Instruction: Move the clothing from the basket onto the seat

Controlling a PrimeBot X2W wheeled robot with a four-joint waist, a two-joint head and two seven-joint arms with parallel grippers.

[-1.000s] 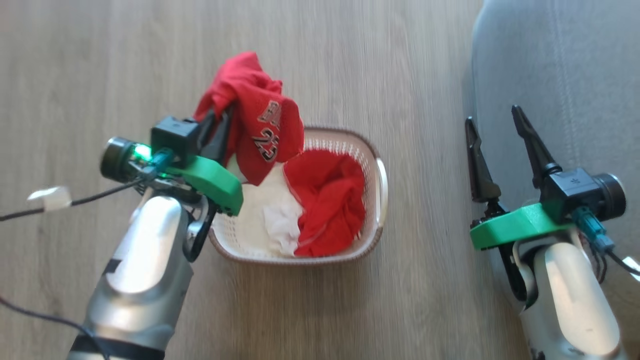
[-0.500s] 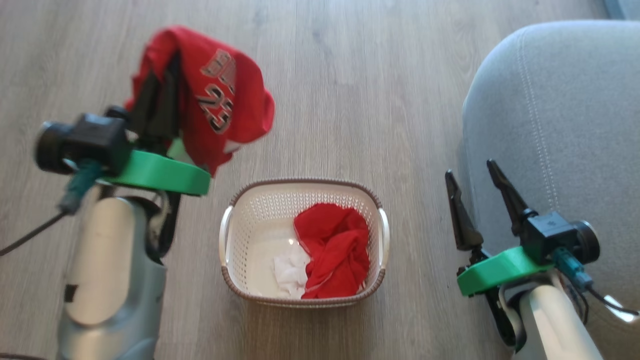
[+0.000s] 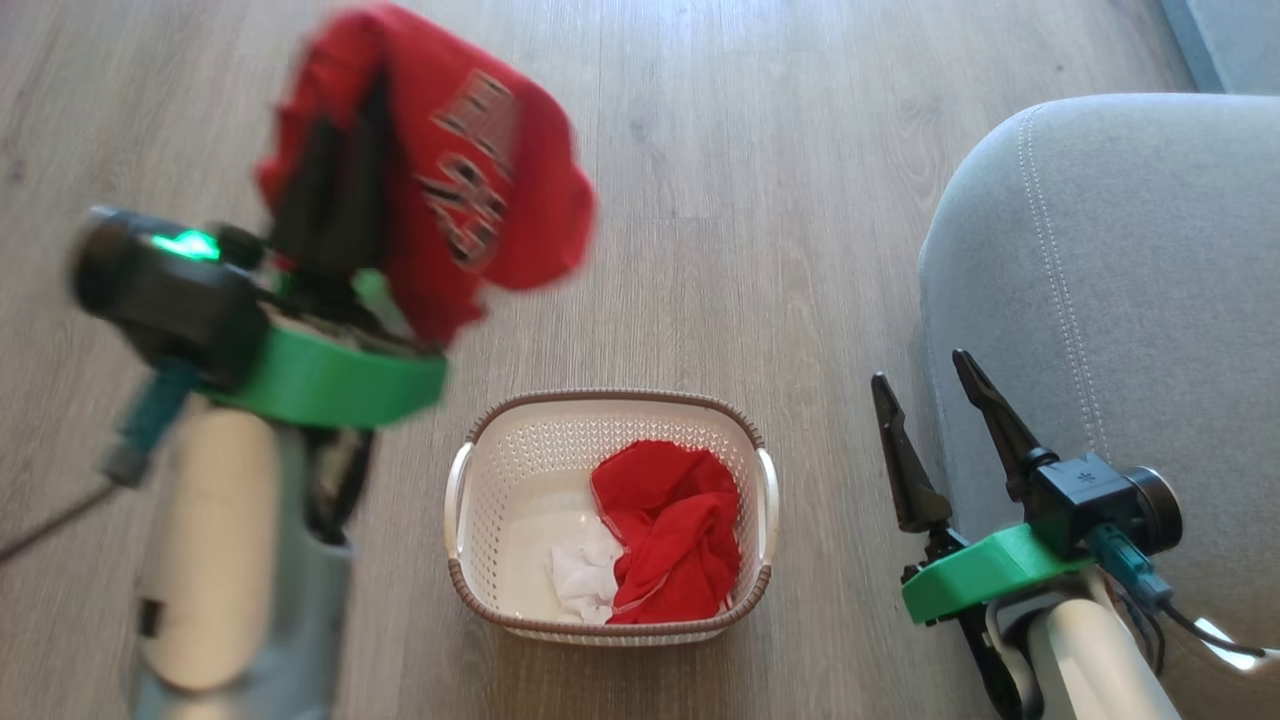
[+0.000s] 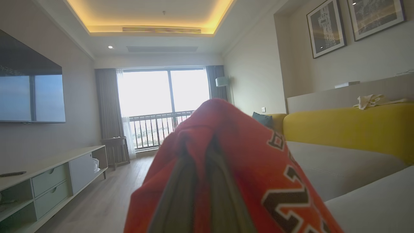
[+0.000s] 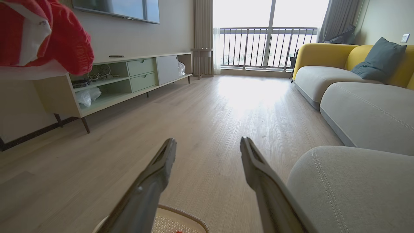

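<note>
Gripping the jersey (image 3: pixel 480 190) aloft in the left hand (image 3: pixel 345 170), with long fingers pinched shut through a bunched fold, at far left above the wooden floor (image 3: pixel 750 200) and clear of the basket (image 3: pixel 520 450). Waiting with the right hand (image 3: pixel 920 370) spread wide and holding nothing, at near right, just beside the rounded corner of the grey seat (image 3: pixel 1120 260). Leaving a second red garment (image 3: pixel 670 530) crumpled in the basket's right half, touching white fabric (image 3: pixel 585 570), lining or separate piece impossible to tell. Judging by the drape: light, limp, without stiffness, unlikely to slip from a firm pinch yet liable to swing and trail. Nothing fragile to guard against. Best taken at a raised ridge of the heap, pinching several layers at once, then carried right, high enough to clear the cushion's edge before letting go.
</note>
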